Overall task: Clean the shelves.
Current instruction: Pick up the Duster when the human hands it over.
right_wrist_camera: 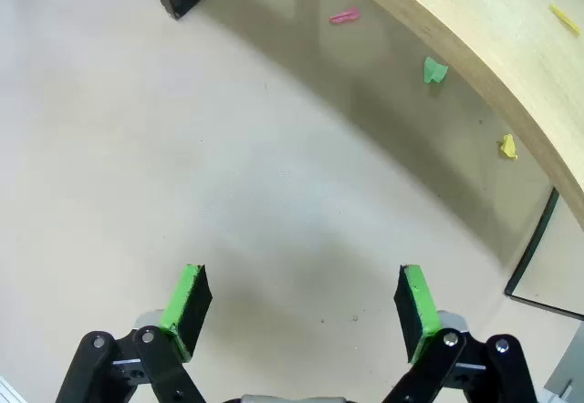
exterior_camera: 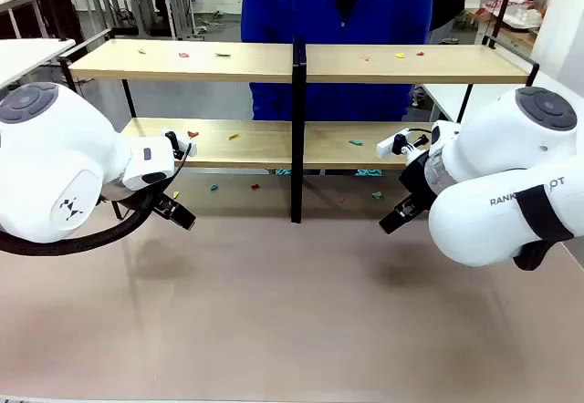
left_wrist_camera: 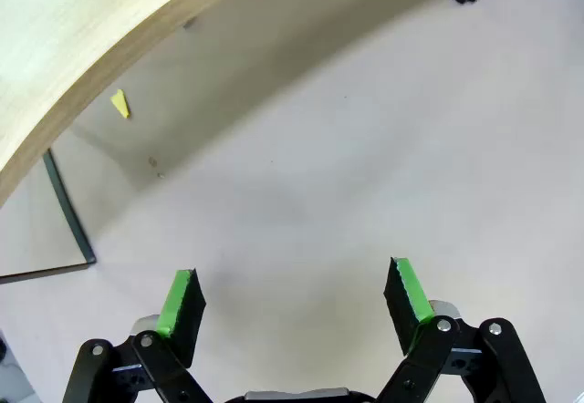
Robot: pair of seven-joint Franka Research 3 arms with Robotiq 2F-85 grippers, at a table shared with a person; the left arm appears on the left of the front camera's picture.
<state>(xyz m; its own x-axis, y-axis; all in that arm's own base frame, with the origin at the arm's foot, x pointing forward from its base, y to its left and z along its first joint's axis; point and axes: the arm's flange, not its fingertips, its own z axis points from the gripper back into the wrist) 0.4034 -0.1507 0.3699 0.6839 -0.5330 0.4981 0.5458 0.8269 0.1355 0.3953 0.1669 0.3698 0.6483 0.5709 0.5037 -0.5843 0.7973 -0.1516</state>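
The shelves are two light-wood boards, upper [exterior_camera: 255, 62] and lower [exterior_camera: 265, 143], in a black frame with a centre post [exterior_camera: 297, 129]. Small coloured scraps lie on both boards and on the table beneath. My left gripper [exterior_camera: 175, 211] hangs open over the table left of the post; its green pads [left_wrist_camera: 181, 301] frame bare tabletop, with the lower board's edge [left_wrist_camera: 82, 47] and a yellow scrap [left_wrist_camera: 119, 103] ahead. My right gripper [exterior_camera: 399, 214] is open right of the post; beyond its pads [right_wrist_camera: 413, 299] lie pink [right_wrist_camera: 344, 16], green [right_wrist_camera: 435, 70] and yellow [right_wrist_camera: 507, 146] scraps.
A person in a blue top [exterior_camera: 338, 29] stands behind the rack. White tables [exterior_camera: 27, 55] flank it on both sides. The beige tabletop [exterior_camera: 292, 312] stretches wide in front of the rack.
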